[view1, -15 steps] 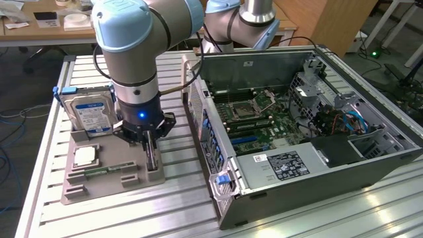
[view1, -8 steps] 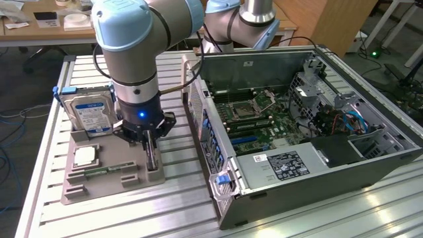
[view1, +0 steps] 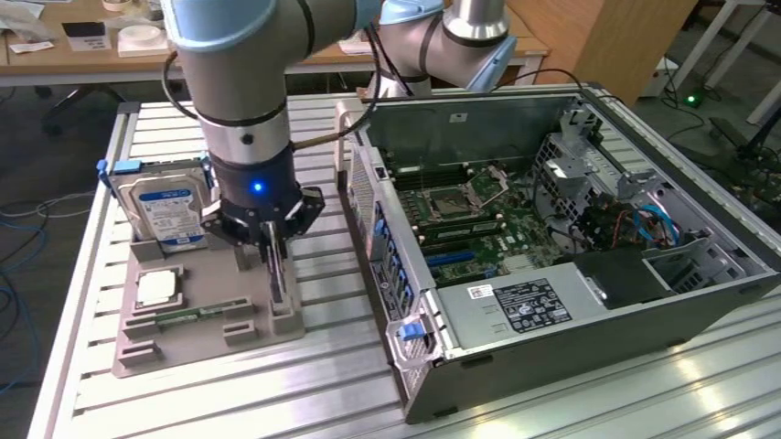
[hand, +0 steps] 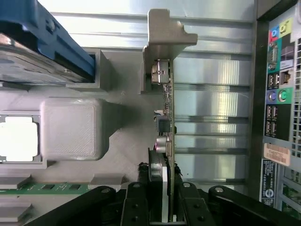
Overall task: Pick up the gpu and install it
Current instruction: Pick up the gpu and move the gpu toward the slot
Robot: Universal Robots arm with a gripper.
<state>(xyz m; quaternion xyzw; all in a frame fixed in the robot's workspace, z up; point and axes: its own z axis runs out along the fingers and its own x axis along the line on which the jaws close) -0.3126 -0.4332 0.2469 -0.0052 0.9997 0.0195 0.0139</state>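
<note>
Green circuit board, seen edge-on, is how the gpu (hand: 168,108) looks from the wrist view: a thin card standing on its long edge, with small silver and dark parts on one face and a silver metal bracket at the end that sits against a grey post. It stands in a slot of the grey parts tray (view1: 183,338) on the slatted aluminium counter (view1: 329,384), at the tray's side nearest the open computer case (view1: 403,274).

The gripper (view1: 271,249) is straight above the card. Its black fingers (hand: 141,197) reach down on either side and press against both flat faces, so they look clamped on the gpu and not standing apart. The grip sits away from the bracket end.

The card's long axis runs along the tray, roughly parallel to the case's rear panel. Its bracket end points toward the hard drive (view1: 171,206), which stands upright at the tray's far end in the exterior view. The lower edge appears to be seated in the slot, so I judge the card gripped but not yet lifted. The motherboard (view1: 488,238) lies to the exterior view's right, well apart from the card.
</note>
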